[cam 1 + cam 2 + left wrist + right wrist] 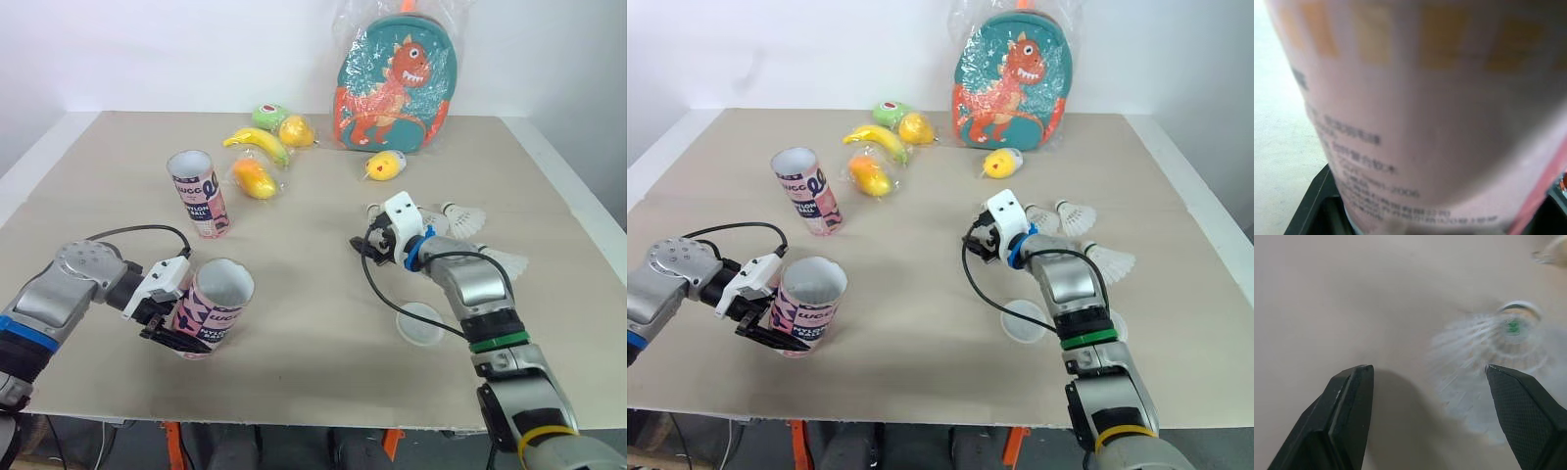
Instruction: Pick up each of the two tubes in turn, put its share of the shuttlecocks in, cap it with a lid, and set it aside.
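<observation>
Left hand (174, 329): clenched on the near tube (217, 299) by the front-left corner of the tabletop (313, 377). The tube leans slightly with its open mouth up. Its base is hidden behind the fingers, so whether it touches the tabletop cannot be told. In the left wrist view its print is too blurred to read.

Second tube (199, 192): upright, uncapped, towards the left edge and well apart from the first.

Right hand (1427, 372): released, fingers spread wide, low over the tabletop right of centre. A blurred shuttlecock (1488, 347) lies just ahead of the fingertips (contact cannot be judged). A farther shuttlecock (462, 217) and an outer shuttlecock (502, 260) lie nearer the right edge.

Clear lid (419, 323): flat beside the right forearm, partly covered by it. A pale rim (1116, 324) behind the arm may be another lid.

Bagged backpack (397, 83): at the far edge, top cut off.
</observation>
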### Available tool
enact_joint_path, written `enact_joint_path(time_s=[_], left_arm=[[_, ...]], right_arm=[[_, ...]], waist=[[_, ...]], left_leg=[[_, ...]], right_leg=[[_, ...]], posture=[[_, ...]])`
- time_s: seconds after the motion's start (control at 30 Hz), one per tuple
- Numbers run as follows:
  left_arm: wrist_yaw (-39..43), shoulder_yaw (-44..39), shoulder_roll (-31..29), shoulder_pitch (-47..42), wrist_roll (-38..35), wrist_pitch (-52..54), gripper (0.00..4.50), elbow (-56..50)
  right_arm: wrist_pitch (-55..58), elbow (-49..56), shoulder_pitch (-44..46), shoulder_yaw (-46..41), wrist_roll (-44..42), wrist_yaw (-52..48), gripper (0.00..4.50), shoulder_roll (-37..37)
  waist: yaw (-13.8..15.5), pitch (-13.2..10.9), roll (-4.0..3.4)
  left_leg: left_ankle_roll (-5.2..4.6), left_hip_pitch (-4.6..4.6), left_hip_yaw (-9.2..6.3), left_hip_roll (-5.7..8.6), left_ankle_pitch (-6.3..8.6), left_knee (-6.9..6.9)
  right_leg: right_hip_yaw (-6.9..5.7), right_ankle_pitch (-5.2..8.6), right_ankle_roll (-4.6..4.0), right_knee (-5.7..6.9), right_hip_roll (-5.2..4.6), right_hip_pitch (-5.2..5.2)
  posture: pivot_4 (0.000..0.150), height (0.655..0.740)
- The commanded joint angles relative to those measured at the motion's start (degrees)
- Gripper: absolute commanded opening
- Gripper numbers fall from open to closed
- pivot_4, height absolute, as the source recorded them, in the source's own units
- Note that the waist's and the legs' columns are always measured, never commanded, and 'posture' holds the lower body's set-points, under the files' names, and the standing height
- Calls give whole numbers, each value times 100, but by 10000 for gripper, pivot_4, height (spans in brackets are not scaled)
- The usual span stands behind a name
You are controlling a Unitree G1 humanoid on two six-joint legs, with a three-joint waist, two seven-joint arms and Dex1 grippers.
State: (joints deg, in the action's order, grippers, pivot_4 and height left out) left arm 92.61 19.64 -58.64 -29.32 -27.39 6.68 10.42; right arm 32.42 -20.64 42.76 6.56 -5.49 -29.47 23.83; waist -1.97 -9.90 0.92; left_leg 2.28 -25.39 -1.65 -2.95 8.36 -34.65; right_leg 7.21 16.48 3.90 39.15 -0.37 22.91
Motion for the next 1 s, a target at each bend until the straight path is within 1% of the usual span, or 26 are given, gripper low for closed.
enact_joint_path(time_s=[0.03, 0.17, 0.23, 0.27, 0.3, 0.37, 0.4, 0.43, 0.5, 0.67, 0.73, 0.8, 0.87, 0.93, 1.0], left_arm=[[-11, -20, 138, 121, 104, 58, 29397, -166], [-11, -132, 190, 200, 144, 116, 29397, -230], [-11, -173, 208, 236, 173, 134, 29397, -258], [-11, -192, 214, 255, 183, 150, 29397, -274], [-11, -209, 218, 275, 193, 160, 29397, -282], [-11, -239, 231, 312, 212, 175, 29397, -297], [-11, -252, 237, 330, 220, 176, 29397, -308], [-11, -264, 242, 352, 224, 177, 29397, -322], [-11, -280, 251, 391, 226, 176, 29397, -343], [-11, -301, 273, 443, 263, 133, 29397, -351], [-11, -297, 278, 441, 272, 121, 29397, -348], [-11, -286, 280, 433, 272, 113, 29397, -345], [-11, -256, 280, 416, 274, 88, 29397, -323], [-11, -224, 284, 390, 284, 69, 29397, -298], [-11, -203, 295, 358, 291, 65, 29397, -273]], right_arm=[[-147, -198, 277, -113, 57, 141, 39243, -160], [-285, -577, 404, -147, 169, 348, 39243, -312], [-381, -656, 431, -200, 197, 444, 33754, -355], [-395, -646, 428, -214, 183, 436, 32419, -371], [-393, -598, 417, -222, 148, 401, 27037, -390], [-386, -516, 390, -228, 111, 355, 18967, -405], [-380, -483, 378, -231, 104, 343, 12317, -403], [-372, -447, 361, -228, 103, 332, 10005, -397], [-377, -378, 332, -207, 114, 285, 358, -366], [-623, 29, 275, -190, 59, 18, 358, -290], [-875, 455, 207, -137, -32, -356, 358, -199], [-1092, 1138, 76, -79, -290, -976, 358, -65], [-1234, 2179, -91, 12, -799, -1970, 358, 252], [-1035, 2989, -176, 106, -1313, -2825, 358, 630], [-992, 3528, -198, 245, -1604, -3512, 358, 1011]], waist=[[-2, 0, 0], [-2, 0, 0], [-3, 0, 0], [-3, 0, 0], [-3, 0, 0], [-4, 0, 0], [-4, 0, 0], [-4, 0, 0], [-6, 0, 0], [-13, 0, 0], [-14, 0, -1], [-10, -1, -2], [-8, -2, -5], [2, -3, -7], [6, -3, -6]], left_leg=[[0, 0, 0, 0, 0, 0], [0, 0, -1, 1, 0, 0], [0, 0, -1, 1, 0, 0], [0, 0, -1, 1, 0, 0], [0, 0, -1, 1, 0, 0], [0, 0, -2, 1, 0, 1], [0, 0, -2, 1, 0, 1], [0, 0, -2, 1, 0, 2], [0, 0, -2, 1, 0, 3], [0, 0, -1, 1, 0, 4], [0, 0, -2, 1, 0, 6], [0, -1, -2, 2, 0, 9], [1, -2, -3, 2, 1, 11], [1, -2, -5, 3, 1, 12], [1, -1, -8, 2, 2, 11]], right_leg=[[0, 0, 0, 0, 0, 0], [1, -1, -2, 0, 0, -2], [1, -1, -2, 0, 0, -3], [1, -1, -2, 0, 0, -3], [0, -1, -2, 0, 0, -3], [1, -1, -2, 0, 0, -2], [1, -1, -3, 0, 0, -2], [1, -1, -4, 0, 0, -2], [1, -1, -4, 0, 0, -2], [1, 0, -5, 0, 0, -2], [1, 1, -6, 0, 0, -1], [1, 1, -6, 0, 0, 0], [0, 4, -4, 0, -1, 0], [0, 7, -3, 0, -2, -1], [-3, 9, 0, 0, -2, -4]], posture=[[1500, 7400], [1500, 7400], [1500, 7400], [1500, 7400], [1500, 7400], [1500, 7400], [1500, 7400], [1500, 7400], [1500, 7400], [1500, 7400], [1500, 7400], [1500, 7400], [1500, 7400], [1500, 7400], [1500, 7400]])
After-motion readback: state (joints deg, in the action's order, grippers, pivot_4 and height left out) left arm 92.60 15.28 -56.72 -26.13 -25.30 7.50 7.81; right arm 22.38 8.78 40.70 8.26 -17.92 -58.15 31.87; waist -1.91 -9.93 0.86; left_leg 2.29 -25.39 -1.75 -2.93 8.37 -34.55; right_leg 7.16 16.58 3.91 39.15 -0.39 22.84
